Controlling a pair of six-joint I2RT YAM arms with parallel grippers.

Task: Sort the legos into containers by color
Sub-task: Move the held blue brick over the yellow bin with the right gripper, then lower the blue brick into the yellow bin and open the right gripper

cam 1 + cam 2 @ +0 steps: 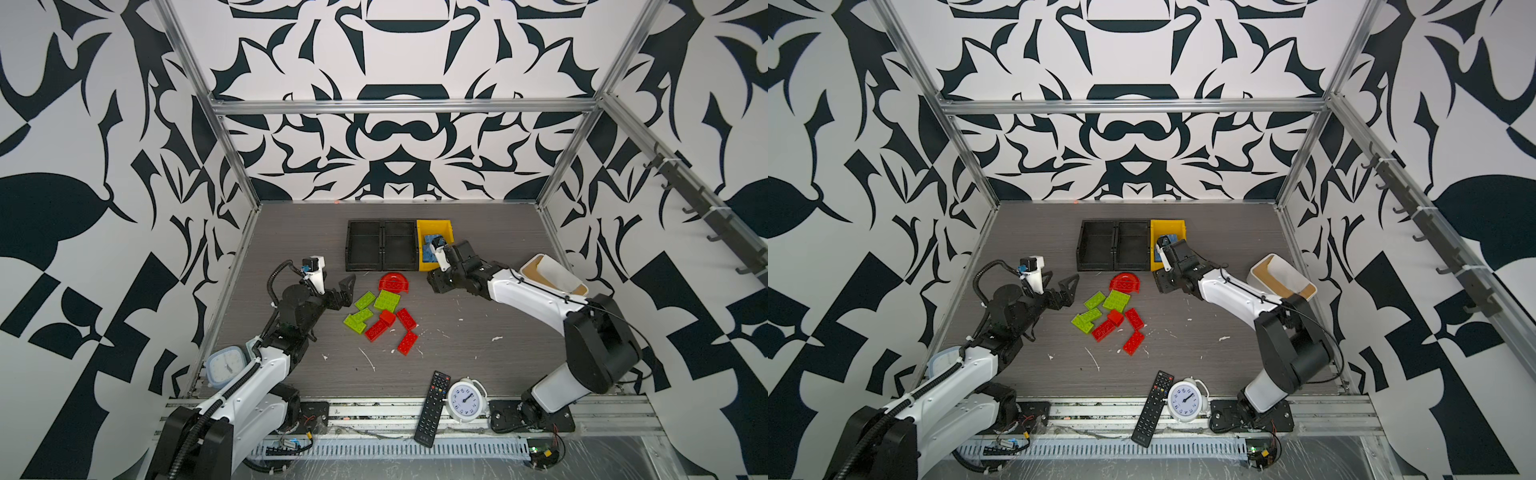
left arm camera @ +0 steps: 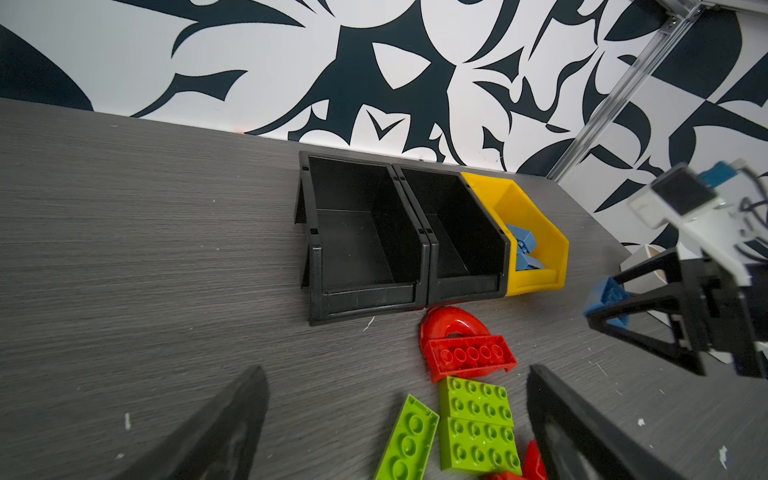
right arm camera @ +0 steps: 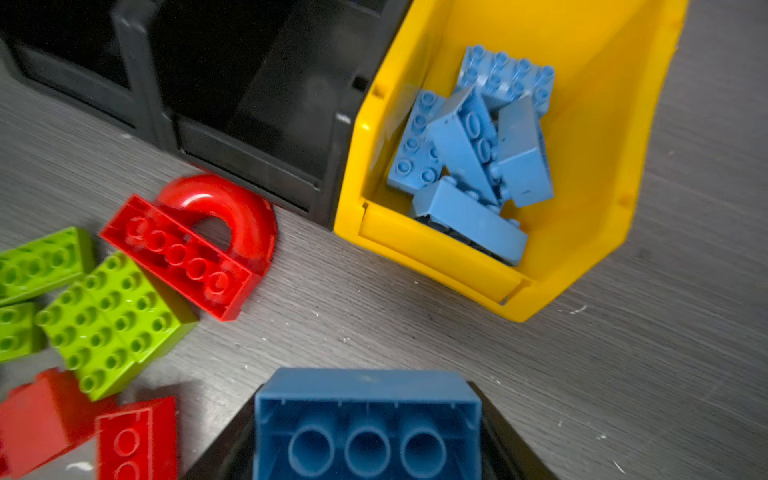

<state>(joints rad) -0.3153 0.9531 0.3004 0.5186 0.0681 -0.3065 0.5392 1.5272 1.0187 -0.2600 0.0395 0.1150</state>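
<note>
right fingers (image 3: 503,449) pinch a blue brick (image 3: 368,419) by its short ends, hollow underside facing the wrist camera, raised off the table (image 3: 415,324) just short of the yellow bin (image 3: 432,257). the bin lies straight ahead of the brick, lowered front lip nearest, with a heap of blue bricks (image 3: 469,141) already inside. the brick's long axis runs across the fingers and sits skewed to the lip, so my guess is a short push forward over the lip before letting go. the right arm is far nearer the bin. left fingers (image 2: 224,428) are spread wide with nothing between them, hovering beside the loose green bricks (image 1: 386,300) and red bricks (image 1: 406,319) near the red half-round piece (image 1: 393,282). both black trays (image 2: 370,297) look bare
</note>
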